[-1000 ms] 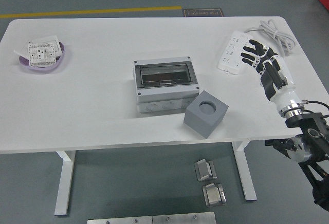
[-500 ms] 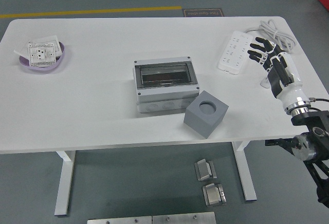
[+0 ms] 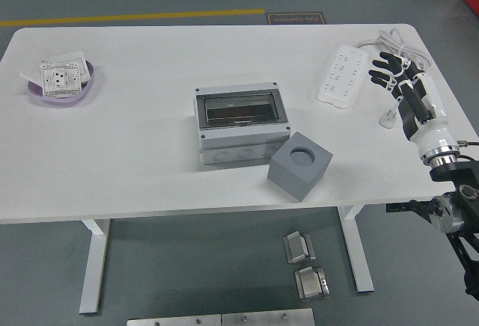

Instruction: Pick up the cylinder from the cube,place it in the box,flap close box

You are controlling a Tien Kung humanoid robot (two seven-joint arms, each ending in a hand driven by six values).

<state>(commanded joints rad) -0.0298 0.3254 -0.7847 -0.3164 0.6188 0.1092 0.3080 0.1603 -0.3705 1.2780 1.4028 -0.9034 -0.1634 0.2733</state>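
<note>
- A purple bowl (image 3: 63,94) holding a white socket plate (image 3: 61,75) sits at the far left of the tabletop (image 3: 135,161).
- The box (image 3: 241,122) stands mid-table, its dark flap lying flat over the top.
- The cube (image 3: 300,166) touches the box's front right corner; its round hole shows no cylinder.
- A power strip (image 3: 341,77) lies at the right.
- The right hand (image 3: 409,94) hovers just right of the strip, fingers loosely spread, holding nothing.
</note>
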